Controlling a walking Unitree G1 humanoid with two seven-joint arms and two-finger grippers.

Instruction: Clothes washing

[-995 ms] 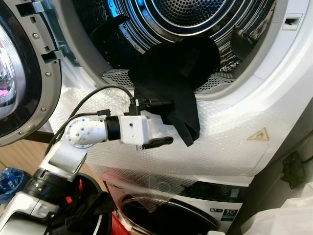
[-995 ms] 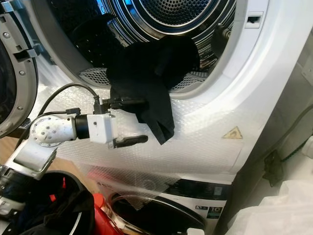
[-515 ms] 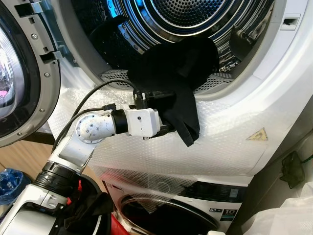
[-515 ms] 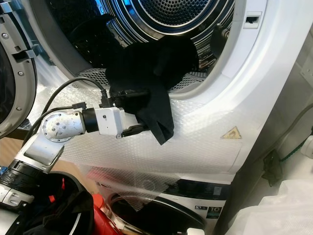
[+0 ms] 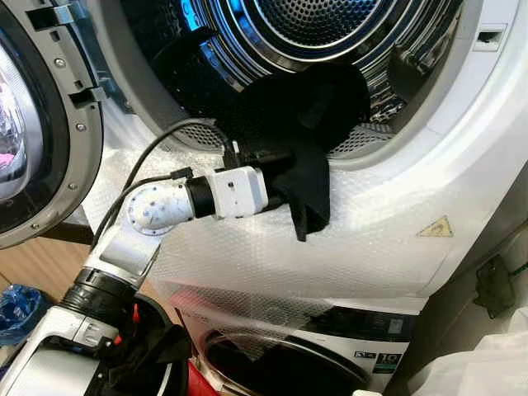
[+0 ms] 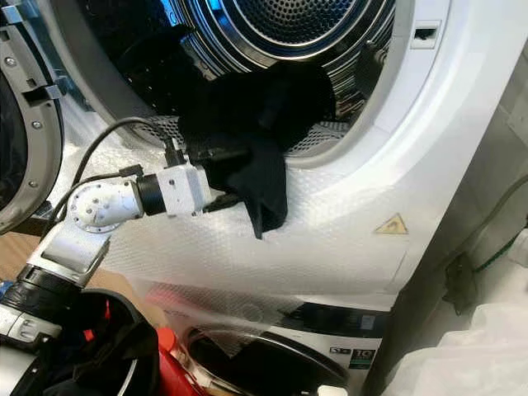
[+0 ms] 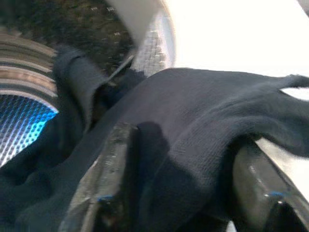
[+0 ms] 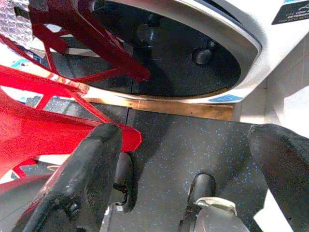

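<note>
A black garment point(image 5: 297, 115) hangs over the lower lip of the upper machine's open drum point(image 5: 330, 25), its tail drooping down the bubble-wrapped front. My left gripper point(image 5: 283, 180) reaches in from the left and is pushed into the hanging part of the cloth. In the left wrist view its fingers point(image 7: 111, 183) stand apart, the gripper point(image 7: 186, 145) open with dark fabric point(image 7: 203, 111) bunched between and over them. My right gripper point(image 8: 183, 169) hangs low and open, holding nothing, above the dark floor.
The round door point(image 5: 41, 124) stands open at the left. A lower washer point(image 5: 280, 363) sits under the drum, its porthole point(image 8: 169, 53) close to the right gripper. A black basket point(image 6: 169, 363) with dark clothes point(image 5: 140, 367) stands at bottom left. A yellow warning sticker point(image 5: 436, 227) marks the right panel.
My left gripper has advanced rightward and up into the garment, so its fingers now straddle the cloth. The garment's hanging tail has been gathered and lifted slightly.
</note>
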